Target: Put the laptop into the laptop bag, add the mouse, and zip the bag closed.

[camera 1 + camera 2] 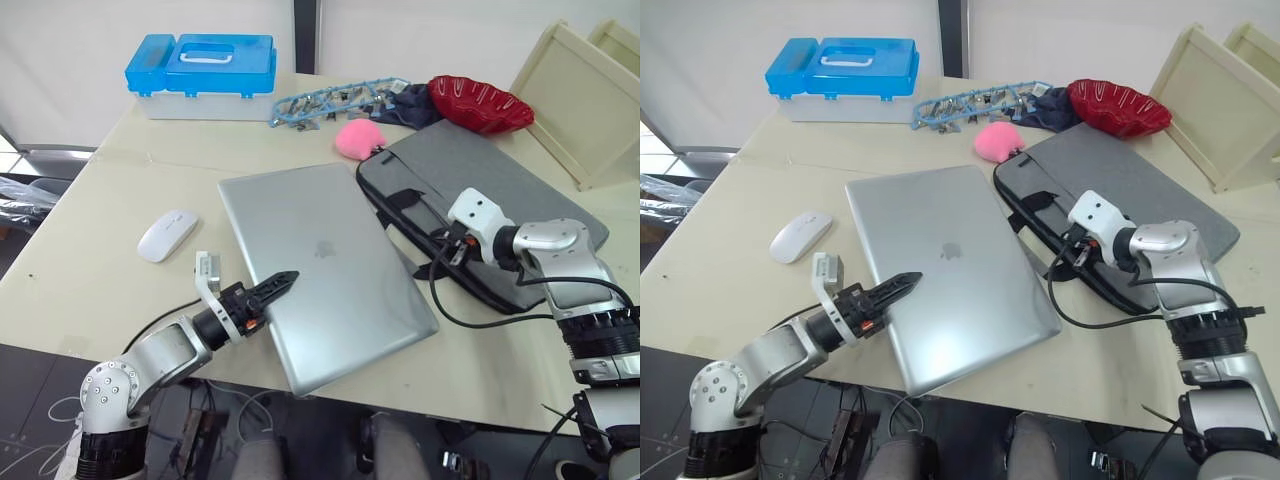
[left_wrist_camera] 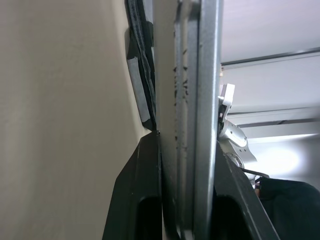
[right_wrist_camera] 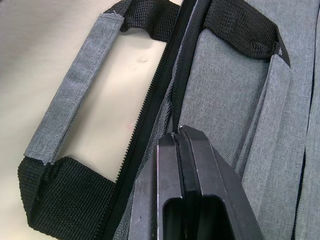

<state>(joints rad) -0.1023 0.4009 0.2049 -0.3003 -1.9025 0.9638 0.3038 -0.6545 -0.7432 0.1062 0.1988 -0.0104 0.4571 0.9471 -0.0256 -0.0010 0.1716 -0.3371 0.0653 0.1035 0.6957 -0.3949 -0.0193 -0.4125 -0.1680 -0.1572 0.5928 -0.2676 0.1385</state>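
The laptop (image 1: 320,270) is clamped at its near left edge by the left pincer (image 1: 272,290), one finger above and one below; its near corner overhangs the counter (image 1: 90,280) edge. Bare counter lies to its left around the white mouse (image 1: 166,234). To the right, the right pincer (image 1: 442,248) is pressed shut on the upper lip of the laptop bag (image 1: 490,200) along the open zipper. Farther back lie a pink fuzzy object (image 1: 358,139), red bowl (image 1: 480,104) and blue box (image 1: 205,75)

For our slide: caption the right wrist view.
Right gripper pinching the laptop bag top panel beside its open zipper.
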